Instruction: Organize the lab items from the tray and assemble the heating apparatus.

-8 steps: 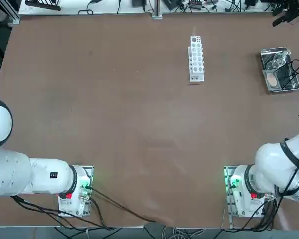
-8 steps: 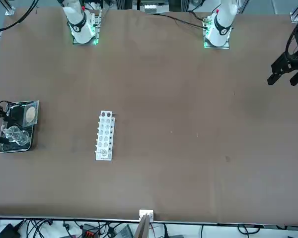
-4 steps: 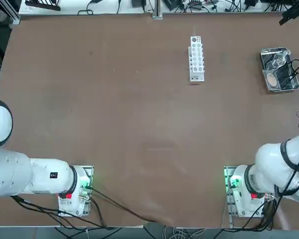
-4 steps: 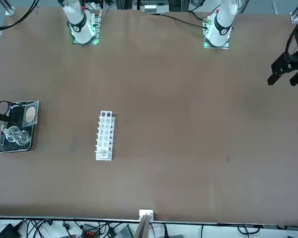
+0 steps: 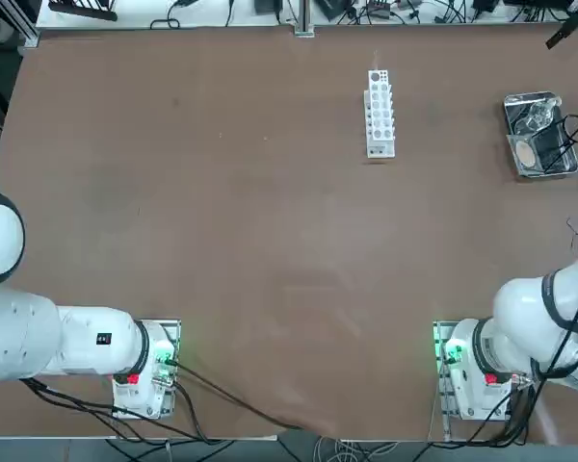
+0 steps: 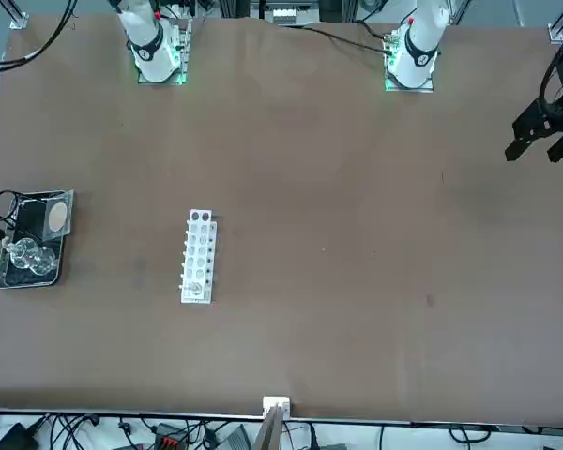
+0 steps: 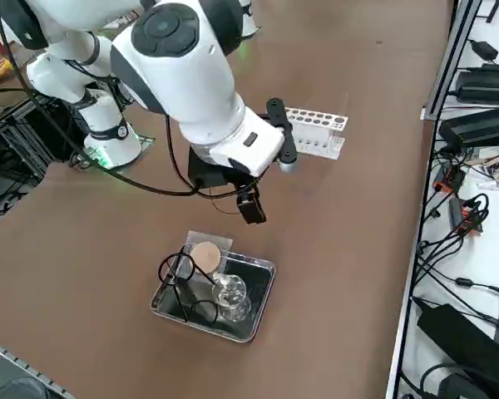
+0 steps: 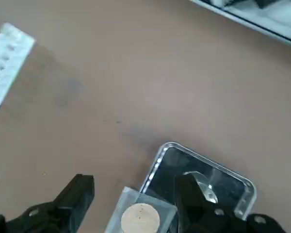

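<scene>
The shiny metal tray (image 7: 264, 268) sits near the table's far right corner. In it lie a clear glass burner (image 7: 229, 298), a black wire ring stand (image 7: 181, 274) and a grey mesh with a tan centre (image 7: 206, 256). My right gripper (image 7: 270, 179) hovers above the tray's rack-side end, open, with nothing between its black fingers (image 8: 77, 194). In the wrist view the mesh (image 8: 141, 217) and the tray's rim (image 8: 160, 159) show between those fingers. From overhead the tray (image 5: 532, 96) is plain, but the gripper is almost out of the picture.
A white test-tube rack (image 5: 380, 113) lies at the far middle of the table, left of the tray (image 6: 28, 281) as I face it. Cables and equipment run along the table's far edge (image 7: 449, 125). The wide brown tabletop (image 5: 270, 241) spreads toward the arm bases.
My right gripper has drifted toward the table's far right corner, slipping almost out of the top and front views. It stays open. The tray and its contents have not moved.
</scene>
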